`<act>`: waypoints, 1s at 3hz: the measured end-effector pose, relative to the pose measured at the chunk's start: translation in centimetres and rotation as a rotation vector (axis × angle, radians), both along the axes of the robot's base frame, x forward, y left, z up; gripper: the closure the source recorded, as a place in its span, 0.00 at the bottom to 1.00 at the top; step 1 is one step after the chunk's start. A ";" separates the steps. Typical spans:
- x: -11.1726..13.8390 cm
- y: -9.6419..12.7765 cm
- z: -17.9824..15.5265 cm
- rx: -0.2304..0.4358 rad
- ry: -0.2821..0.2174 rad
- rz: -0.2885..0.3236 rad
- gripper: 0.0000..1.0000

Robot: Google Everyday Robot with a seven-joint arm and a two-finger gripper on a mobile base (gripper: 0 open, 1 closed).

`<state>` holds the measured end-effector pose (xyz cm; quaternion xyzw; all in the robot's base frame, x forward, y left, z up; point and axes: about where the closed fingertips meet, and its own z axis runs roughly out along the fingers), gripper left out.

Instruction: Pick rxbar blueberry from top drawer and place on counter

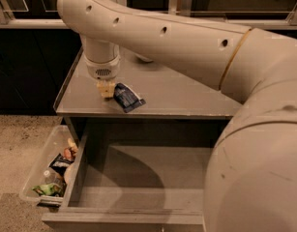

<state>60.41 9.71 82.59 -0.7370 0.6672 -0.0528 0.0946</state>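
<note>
The rxbar blueberry [128, 97], a dark navy wrapper with pale print, lies flat on the counter [177, 98] near its front left part. My gripper [106, 89] hangs from the wrist just left of the bar, its pale fingertips low over the counter and touching or nearly touching the bar's left end. The top drawer [138, 182] is pulled out below the counter, and its grey floor shows nothing on it. My big cream arm crosses the top of the view and fills the right side.
A clear plastic bin of snacks [49, 170] stands on the carpet left of the drawer. A white bowl-like object [144, 58] sits at the back of the counter, mostly behind my arm. Dark cabinets run behind.
</note>
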 end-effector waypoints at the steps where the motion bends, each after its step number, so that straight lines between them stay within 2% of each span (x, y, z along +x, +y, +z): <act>1: 0.0 0.0 0.0 0.000 0.000 0.000 0.58; 3: 0.0 0.0 0.0 0.000 0.000 0.000 0.11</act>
